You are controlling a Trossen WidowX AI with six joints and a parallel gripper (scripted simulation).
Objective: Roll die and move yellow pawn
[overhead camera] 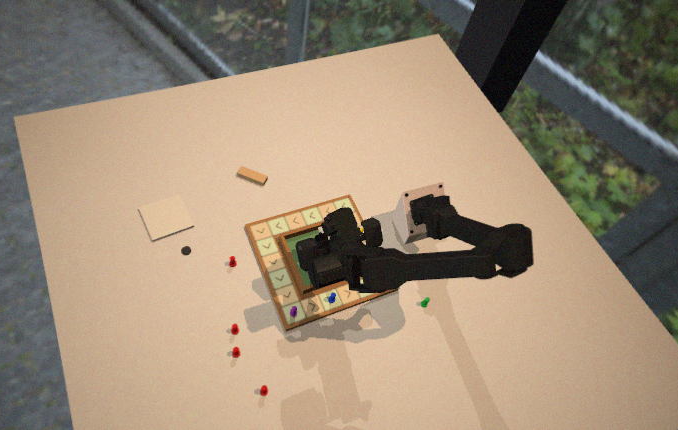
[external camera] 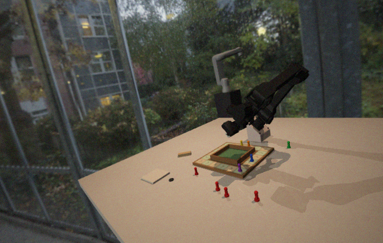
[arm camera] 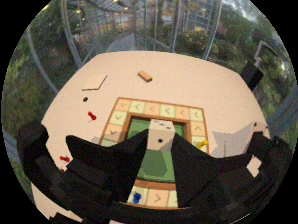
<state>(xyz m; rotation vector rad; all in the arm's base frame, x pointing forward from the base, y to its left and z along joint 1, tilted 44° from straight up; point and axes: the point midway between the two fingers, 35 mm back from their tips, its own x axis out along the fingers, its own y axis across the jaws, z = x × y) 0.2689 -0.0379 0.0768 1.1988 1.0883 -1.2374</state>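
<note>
My gripper (arm camera: pixel 160 133) is shut on the white die (arm camera: pixel 161 131), which shows between the fingertips in the wrist view, with one dark pip on the face toward the camera and several pips on its upper face. The gripper is held above the tray (overhead camera: pixel 289 264) (external camera: pixel 223 159) (arm camera: pixel 155 183), whose green floor shows no die where it is visible. The yellow pawn (external camera: pixel 241 143) (arm camera: pixel 201 144) stands on the track beside the tray, on the side near the arm's base; in the top view the arm mostly hides it.
An orange pawn (external camera: pixel 248 143) stands beside the yellow one. A blue pawn (overhead camera: pixel 332 298) (external camera: pixel 251 157) and a purple pawn (overhead camera: pixel 293 311) (external camera: pixel 239 167) stand on the track. A green pawn (overhead camera: pixel 425 302), several red pawns, a wooden block (overhead camera: pixel 252 175), a square tile (overhead camera: pixel 165 217) and a black disc (overhead camera: pixel 185 250) lie off the board.
</note>
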